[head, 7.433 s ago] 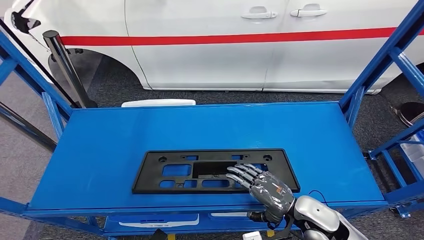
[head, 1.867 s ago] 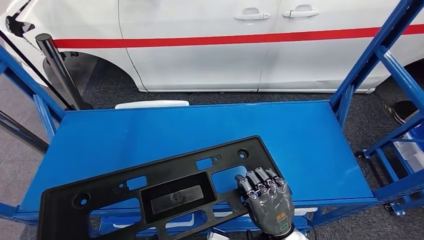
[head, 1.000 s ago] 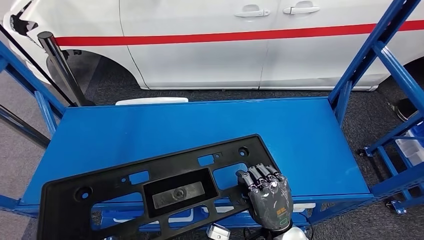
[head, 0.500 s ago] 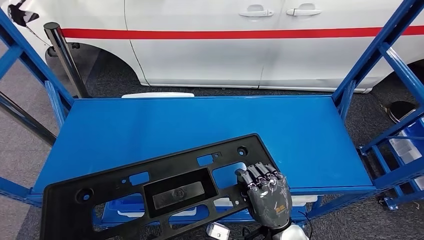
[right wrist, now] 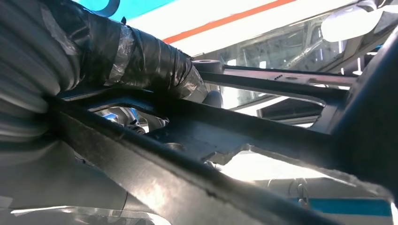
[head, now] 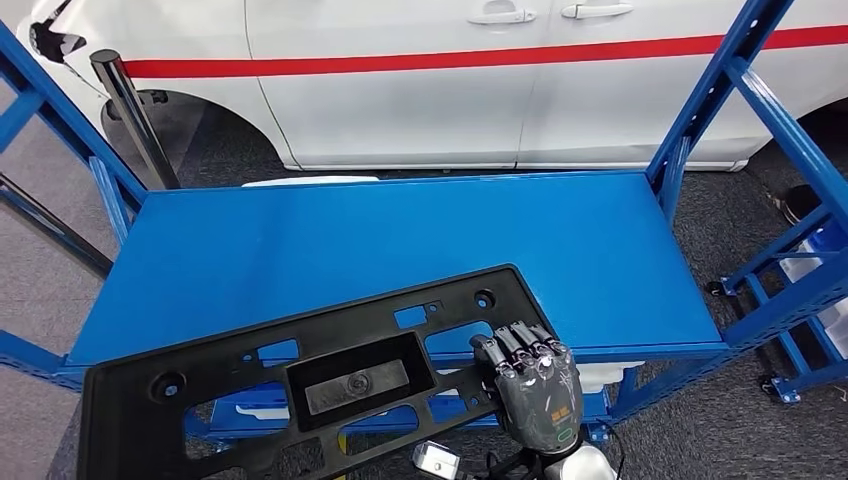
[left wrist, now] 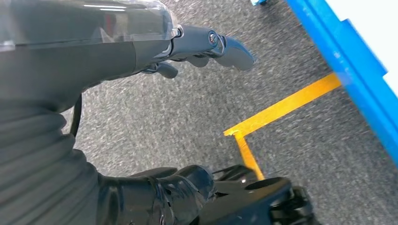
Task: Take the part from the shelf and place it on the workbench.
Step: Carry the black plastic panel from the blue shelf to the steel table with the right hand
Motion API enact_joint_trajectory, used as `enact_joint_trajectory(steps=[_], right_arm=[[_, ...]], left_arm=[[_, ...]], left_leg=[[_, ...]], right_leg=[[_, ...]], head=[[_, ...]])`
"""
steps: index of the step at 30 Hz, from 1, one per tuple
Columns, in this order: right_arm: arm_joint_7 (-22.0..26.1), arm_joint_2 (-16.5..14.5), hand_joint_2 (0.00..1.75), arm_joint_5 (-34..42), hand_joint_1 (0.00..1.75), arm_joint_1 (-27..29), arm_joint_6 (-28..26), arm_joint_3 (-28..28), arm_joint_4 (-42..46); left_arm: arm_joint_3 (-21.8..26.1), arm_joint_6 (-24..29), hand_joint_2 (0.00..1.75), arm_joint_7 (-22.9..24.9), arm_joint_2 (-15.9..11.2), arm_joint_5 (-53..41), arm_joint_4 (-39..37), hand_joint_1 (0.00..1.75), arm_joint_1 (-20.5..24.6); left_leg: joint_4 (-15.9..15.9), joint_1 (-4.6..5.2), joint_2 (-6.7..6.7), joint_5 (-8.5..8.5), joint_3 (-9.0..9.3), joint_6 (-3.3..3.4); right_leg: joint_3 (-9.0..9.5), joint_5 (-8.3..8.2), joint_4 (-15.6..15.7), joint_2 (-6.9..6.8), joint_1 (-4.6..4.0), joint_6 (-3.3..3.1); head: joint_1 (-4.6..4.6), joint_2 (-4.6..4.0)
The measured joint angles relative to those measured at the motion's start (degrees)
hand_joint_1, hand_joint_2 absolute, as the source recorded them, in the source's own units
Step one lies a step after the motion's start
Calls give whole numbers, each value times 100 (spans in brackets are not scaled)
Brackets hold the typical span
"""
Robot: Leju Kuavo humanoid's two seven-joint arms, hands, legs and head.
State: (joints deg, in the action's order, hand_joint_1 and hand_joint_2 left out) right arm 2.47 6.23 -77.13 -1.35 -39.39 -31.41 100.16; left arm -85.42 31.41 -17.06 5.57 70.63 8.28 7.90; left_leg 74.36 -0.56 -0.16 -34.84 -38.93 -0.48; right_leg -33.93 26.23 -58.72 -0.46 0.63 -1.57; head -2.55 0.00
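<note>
The part [head: 300, 370] is a long black plastic panel with several cut-outs and a recessed middle. It is lifted off the blue shelf deck [head: 400, 240] and hangs tilted over the deck's front edge, its left end nearest me. My right hand [head: 535, 395] grips its right end, fingers curled over the near rim. In the right wrist view the panel's ribs [right wrist: 234, 136] cross close in front, with my taped hand [right wrist: 141, 61] wrapped around one. My left hand [left wrist: 211, 42] hangs over the grey floor, fingers apart, holding nothing.
A white car with a red stripe [head: 450, 80] stands behind the shelf. Blue uprights [head: 700, 110] frame the deck and a black post [head: 130, 110] stands at the back left. White items [head: 250, 415] lie on the lower level. Yellow floor tape [left wrist: 277, 105] runs beside a blue frame edge [left wrist: 347, 70].
The panel, once flat on the deck, is now raised and drawn toward me in my right hand. Over the last second the whole picture shifted, the shelf sitting a little farther off.
</note>
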Motion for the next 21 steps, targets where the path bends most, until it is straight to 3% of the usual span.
enact_joint_trajectory(steps=[1, 4, 6, 9, 11, 13, 14, 15, 16, 19, 21], right_arm=[[4, 0, 175, 0, 173, 0, 0, 0, -7], [11, -10, 175, -2, 173, -7, 0, 0, -19], [11, -18, 175, -2, 173, -22, 0, 0, -21], [13, -31, 175, -3, 173, -34, 0, 0, -23], [14, -33, 175, -4, 173, -35, 0, 0, -25], [15, -33, 175, -3, 173, -32, 0, 0, -32], [15, -33, 175, -3, 173, -29, 0, 0, -39], [15, -33, 175, -3, 173, -28, 0, 0, -49], [15, -33, 175, -3, 173, -27, 0, 0, -56], [17, -34, 175, -1, 173, -36, -1, 0, -67], [21, -37, 175, 14, 173, -36, -2, 0, -73]], left_arm=[[0, 0, 175, -4, 0, 1, 0, 0, 0], [0, 0, 175, -19, -4, 3, 0, 0, 18], [0, 1, 175, -24, -8, 5, -1, 0, 28], [0, 1, 175, -27, -4, 8, -1, 0, 16], [0, 1, 175, -27, 0, 10, -2, 0, 19], [0, 2, 175, -27, 1, 10, -2, 0, 17], [0, 3, 175, -26, 1, 12, -2, 0, 12], [0, 4, 175, -25, 2, 14, -2, 0, 8], [0, 5, 175, -24, 2, 17, -2, 0, 6], [0, 8, 175, -23, 6, 31, -2, 0, 10], [0, 14, 175, -24, 7, 40, -2, 0, 11]], left_leg=[[-190, 0, 0, 122, 164, 8], [-1360, 20, -4, 484, 918, 82], [-1688, 48, -9, 504, 1076, 128], [-1755, 23, 6, 595, 1044, 217], [-1790, -7, 28, 683, 1000, 297], [-1766, 3, 40, 739, 897, 330], [-1747, 6, 44, 761, 845, 330], [-1724, 8, 47, 777, 799, 327], [-1694, 7, 47, 787, 761, 323], [-1580, 18, 41, 792, 662, 288], [-1542, 38, 39, 815, 605, 222]], right_leg=[[-35, -24, -8, -1, -2, 8], [-99, -85, -33, 0, -14, 59], [-124, -135, -41, -2, -23, 122], [-152, -128, -81, 8, -21, 227], [-303, 190, -448, 24, -14, 271], [-566, 635, -1163, 31, -1, 306], [-644, 756, -1442, 31, 7, 322], [-637, 771, -1546, 31, 16, 333], [-512, 675, -1415, 30, 26, 337], [129, 298, -382, 34, 29, 298], [235, 268, -107, 41, 1, 245]], head=[[0, 0], [-1, 0], [-2, 0], [-5, 0], [-10, 0], [-12, 0], [-12, 0], [-11, 0], [-11, 0], [-11, 0], [-8, 0]])
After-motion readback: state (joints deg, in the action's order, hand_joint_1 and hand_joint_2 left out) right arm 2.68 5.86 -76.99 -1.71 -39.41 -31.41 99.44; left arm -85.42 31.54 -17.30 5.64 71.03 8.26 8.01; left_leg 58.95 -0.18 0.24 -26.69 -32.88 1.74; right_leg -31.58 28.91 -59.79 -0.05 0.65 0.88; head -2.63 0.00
